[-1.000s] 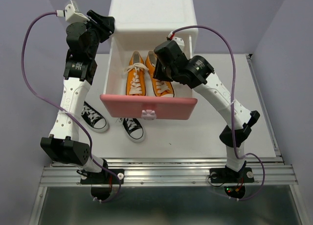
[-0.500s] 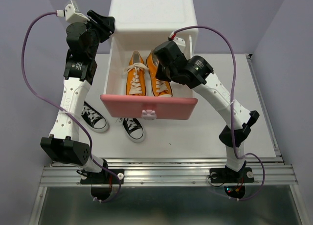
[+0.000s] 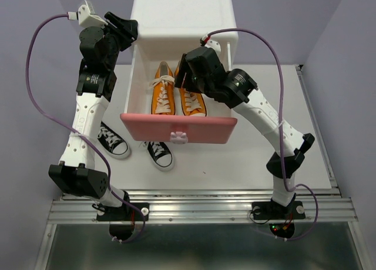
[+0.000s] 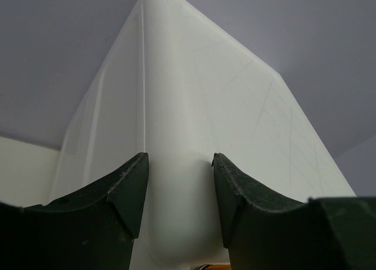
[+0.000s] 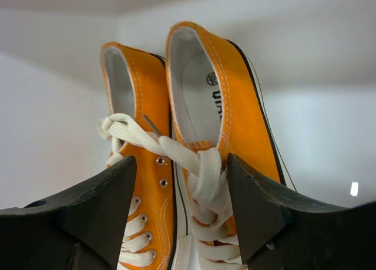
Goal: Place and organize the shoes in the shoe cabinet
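The white shoe cabinet (image 3: 182, 14) stands at the back with its pink-fronted drawer (image 3: 179, 128) pulled out. Two orange shoes (image 3: 164, 94) (image 3: 192, 101) lie side by side in the drawer, toes toward the pink front. My right gripper (image 3: 187, 81) (image 5: 182, 164) hovers open over the right orange shoe (image 5: 235, 105), its fingers either side of the laces without touching. The left orange shoe (image 5: 138, 105) lies beside it. Two black shoes (image 3: 113, 139) (image 3: 160, 154) lie on the table, one left of the drawer and one partly under its pink front. My left gripper (image 3: 130, 32) (image 4: 180, 164) clamps the cabinet's front left corner (image 4: 194, 105).
The drawer's pink front with its bunny knob (image 3: 178, 135) overhangs the table in the middle. The right arm reaches over the drawer's right wall. The table's right edge rail (image 3: 317, 123) runs along the far right.
My right gripper has opened and let go of the right orange shoe, which now rests in the drawer. It shifted slightly back and left. The left arm has not moved.
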Robot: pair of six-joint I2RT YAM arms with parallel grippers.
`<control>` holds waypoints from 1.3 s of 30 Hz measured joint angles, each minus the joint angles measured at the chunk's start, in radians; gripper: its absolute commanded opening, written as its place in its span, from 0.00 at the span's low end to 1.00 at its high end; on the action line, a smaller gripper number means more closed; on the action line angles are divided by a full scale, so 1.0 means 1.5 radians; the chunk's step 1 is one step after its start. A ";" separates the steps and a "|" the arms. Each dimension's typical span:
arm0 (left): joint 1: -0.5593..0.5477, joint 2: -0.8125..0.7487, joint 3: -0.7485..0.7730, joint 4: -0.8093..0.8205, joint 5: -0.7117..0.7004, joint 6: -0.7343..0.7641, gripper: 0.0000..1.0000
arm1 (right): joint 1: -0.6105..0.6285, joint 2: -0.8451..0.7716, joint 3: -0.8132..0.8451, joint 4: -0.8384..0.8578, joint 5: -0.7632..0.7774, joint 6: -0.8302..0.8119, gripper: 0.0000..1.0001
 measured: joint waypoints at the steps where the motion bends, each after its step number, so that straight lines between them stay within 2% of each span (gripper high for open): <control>1: 0.000 0.000 0.001 -0.001 0.000 0.000 0.57 | 0.000 -0.013 -0.016 0.023 -0.001 -0.004 0.77; 3: 0.000 0.000 0.002 -0.003 0.000 0.000 0.57 | 0.000 -0.029 -0.028 0.053 -0.001 -0.011 0.83; 5: 0.000 0.001 0.004 -0.005 0.001 0.000 0.57 | 0.000 -0.049 -0.039 0.091 -0.001 -0.025 0.98; 6: 0.000 0.001 0.005 -0.007 0.001 0.000 0.57 | 0.000 -0.058 -0.044 0.108 -0.004 -0.031 1.00; 13: 0.000 0.004 0.014 -0.017 0.002 0.000 0.57 | 0.000 -0.180 -0.140 0.275 -0.081 -0.098 1.00; 18: 0.000 0.008 0.023 -0.028 0.004 0.000 0.57 | 0.000 -0.259 -0.195 0.345 -0.200 -0.144 1.00; 25: 0.000 0.011 0.039 -0.047 0.005 0.006 0.57 | 0.001 -0.236 -0.085 0.331 -0.398 -0.175 1.00; 30: 0.000 0.016 0.050 -0.060 0.007 0.017 0.57 | 0.029 -0.197 -0.030 0.271 -0.531 -0.215 1.00; 34: 0.000 0.014 0.050 -0.060 0.008 0.019 0.57 | 0.069 -0.182 -0.028 0.241 -0.590 -0.233 1.00; 39: 0.000 0.014 0.047 -0.056 0.011 0.019 0.57 | 0.138 -0.162 -0.005 0.161 -0.612 -0.281 1.00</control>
